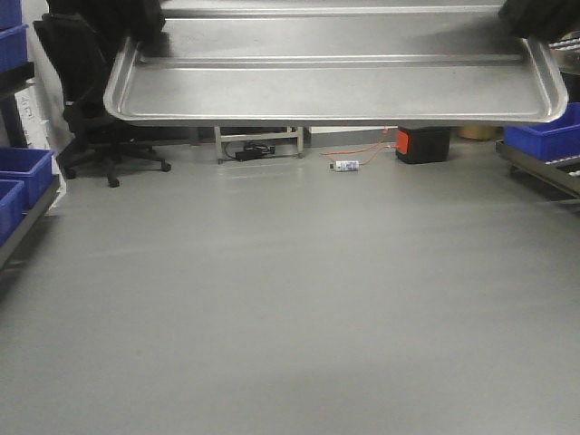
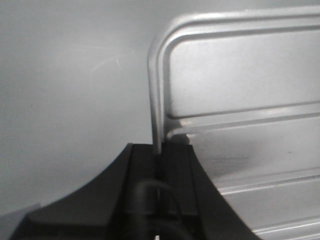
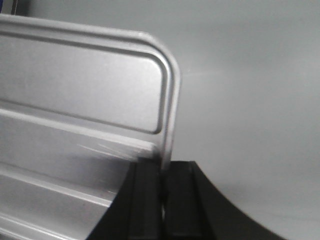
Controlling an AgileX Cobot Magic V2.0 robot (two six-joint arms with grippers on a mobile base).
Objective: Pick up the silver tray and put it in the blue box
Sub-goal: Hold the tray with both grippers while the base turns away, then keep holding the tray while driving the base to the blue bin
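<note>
Above grey floor, left claw, right claw clamp silver tray.

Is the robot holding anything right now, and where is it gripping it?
Yes: the silver tray. The left gripper pinches the rim of one short end, and the right gripper pinches the rim of the opposite end.

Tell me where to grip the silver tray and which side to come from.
Grip the silver tray by the rolled rims of its two short ends, one gripper from each side. It is long, shallow and thin-walled, so an edge pinch fits; the left gripper and right gripper clamp it that way.
</note>
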